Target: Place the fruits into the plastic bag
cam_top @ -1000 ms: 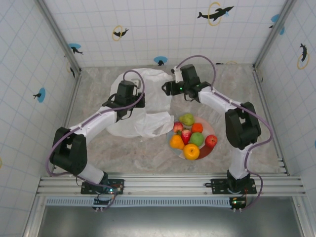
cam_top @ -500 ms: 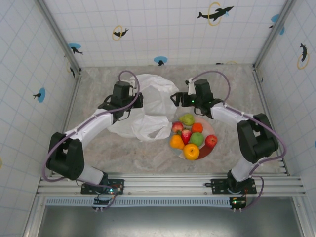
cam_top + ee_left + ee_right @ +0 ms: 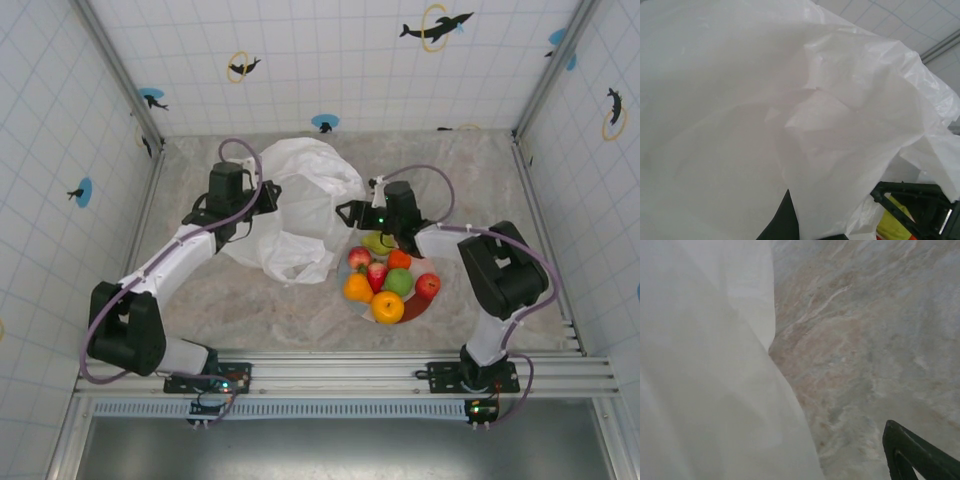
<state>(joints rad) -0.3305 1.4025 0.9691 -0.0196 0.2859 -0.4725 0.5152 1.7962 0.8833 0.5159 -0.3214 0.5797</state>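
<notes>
Marbled table (image 3: 500,190), wrinkled white plastic bag (image 3: 300,195) at centre frame, round plate (image 3: 418,308) to its lower right, left gripper (image 3: 262,200) clenched on the bag's left edge, right gripper (image 3: 347,212) at its right edge, grip impossible to tell, fruits (image 3: 385,280) heaped on the plate.

Now the plastic bag (image 3: 300,190) fuller; right gripper (image 3: 347,212) nearer the fruits (image 3: 397,282)

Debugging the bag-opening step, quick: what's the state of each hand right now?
Left hand: closed on the plastic bag.
Right hand: looks open beside the bag; nothing seen held.
</notes>
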